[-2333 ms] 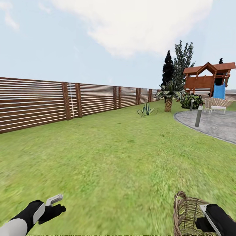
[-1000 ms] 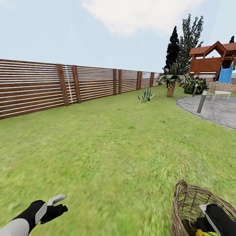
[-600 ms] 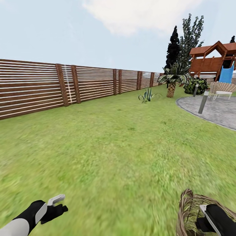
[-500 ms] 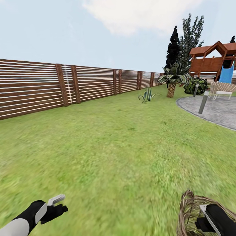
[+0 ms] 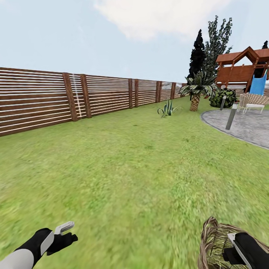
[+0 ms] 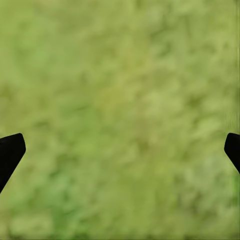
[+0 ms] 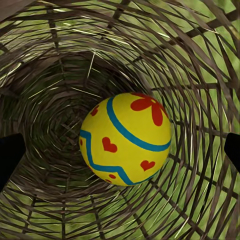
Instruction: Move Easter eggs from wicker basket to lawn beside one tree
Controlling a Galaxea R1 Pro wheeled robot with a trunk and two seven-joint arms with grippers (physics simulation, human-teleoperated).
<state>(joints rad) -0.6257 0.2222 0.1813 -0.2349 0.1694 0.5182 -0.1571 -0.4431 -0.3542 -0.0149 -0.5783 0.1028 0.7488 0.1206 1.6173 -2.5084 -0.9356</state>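
Observation:
At the bottom right of the head view the wicker basket (image 5: pixel 213 244) lies on the lawn (image 5: pixel 134 175), with my right gripper (image 5: pixel 232 257) at its mouth. The right wrist view looks down inside the basket (image 7: pixel 60 65). There one yellow Easter egg (image 7: pixel 125 145) with blue bands, red hearts and a red flower rests on the weave, between my right gripper's (image 7: pixel 120 150) wide-apart open fingertips, untouched. The other eggs are hidden. My left gripper (image 5: pixel 65 233) hangs open over bare grass (image 6: pixel 120 100). Far off stands the pale-flecked tree (image 5: pixel 218 41).
A brown slatted fence (image 5: pixel 74 97) runs along the left. A near-black tree (image 5: pixel 197 56), a short palm (image 5: pixel 195 91), a spiky plant (image 5: pixel 168 109), a bush (image 5: pixel 222 98) and the play tower (image 5: pixel 244 67) stand at the back. At right is a grey paved patio (image 5: pixel 243 129) with a post (image 5: pixel 231 116).
The basket has shifted under my right gripper: earlier its open mouth and an egg showed in the head view, now its woven wall faces up. My left arm has stayed still.

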